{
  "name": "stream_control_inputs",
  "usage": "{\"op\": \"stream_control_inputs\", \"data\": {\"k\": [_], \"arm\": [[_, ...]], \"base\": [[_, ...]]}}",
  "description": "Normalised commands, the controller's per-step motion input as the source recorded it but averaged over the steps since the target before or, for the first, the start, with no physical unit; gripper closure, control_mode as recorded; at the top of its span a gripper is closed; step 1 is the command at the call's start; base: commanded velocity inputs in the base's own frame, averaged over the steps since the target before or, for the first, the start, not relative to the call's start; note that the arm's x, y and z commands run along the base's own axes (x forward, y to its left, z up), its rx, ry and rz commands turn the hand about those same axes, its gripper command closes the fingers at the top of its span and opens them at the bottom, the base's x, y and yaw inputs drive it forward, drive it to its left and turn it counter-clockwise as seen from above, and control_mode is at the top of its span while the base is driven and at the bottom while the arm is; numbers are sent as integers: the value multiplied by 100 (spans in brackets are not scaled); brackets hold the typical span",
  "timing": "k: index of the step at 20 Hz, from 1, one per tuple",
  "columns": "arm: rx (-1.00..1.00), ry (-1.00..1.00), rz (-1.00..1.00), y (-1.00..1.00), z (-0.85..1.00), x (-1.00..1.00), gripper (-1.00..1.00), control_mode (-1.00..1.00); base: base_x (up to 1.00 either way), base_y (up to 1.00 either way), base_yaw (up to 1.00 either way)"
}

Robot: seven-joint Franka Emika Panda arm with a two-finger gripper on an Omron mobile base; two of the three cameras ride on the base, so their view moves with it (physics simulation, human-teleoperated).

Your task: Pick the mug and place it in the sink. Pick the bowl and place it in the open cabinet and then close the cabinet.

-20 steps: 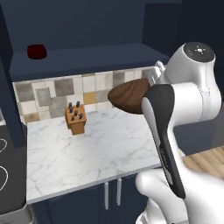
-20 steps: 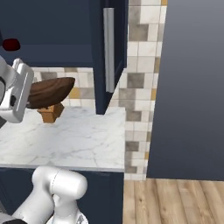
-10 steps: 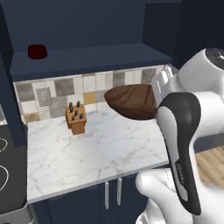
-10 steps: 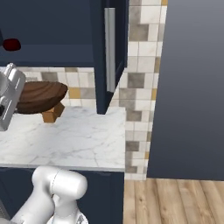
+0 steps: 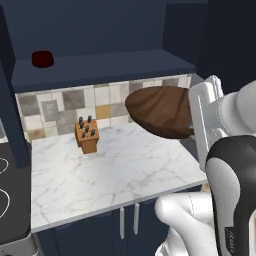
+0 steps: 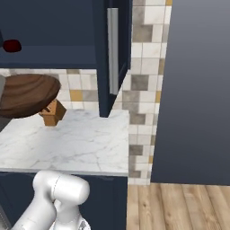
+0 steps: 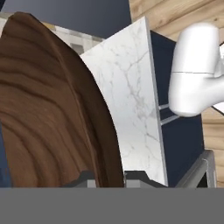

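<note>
tool (image 7: 107,177) clamped narrow on bowl (image 5: 162,110) rim, bowl held above counter (image 5: 100,170); open cabinet shelf (image 5: 100,67) lies abt 11 o'clock, higher up.

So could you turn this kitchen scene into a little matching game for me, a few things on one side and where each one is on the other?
Things:
1. bowl
2. knife block
3. small dark red thing
4. silver bar handle

Places:
A. on the open cabinet's shelf
B. on the marble counter by the tiles
C. held in the gripper, above the counter
D. on the navy door's edge

Pairs: 1-C, 2-B, 3-A, 4-D
</note>
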Motion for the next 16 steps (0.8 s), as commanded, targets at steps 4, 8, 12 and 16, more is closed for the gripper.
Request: {"op": "stream_control_inputs", "data": {"k": [4,8,12,16], "arm": [[1,-3,0,0,42,-12,100,-100],[1,-9,0,-1,35,-1,100,-100],[2,-1,2,-1,13,15,100,-100],[0,0,4,0,0,37,100,-100]], "base": [[0,0,0],[0,0,0],[0,0,0],[0,0,0]]}}
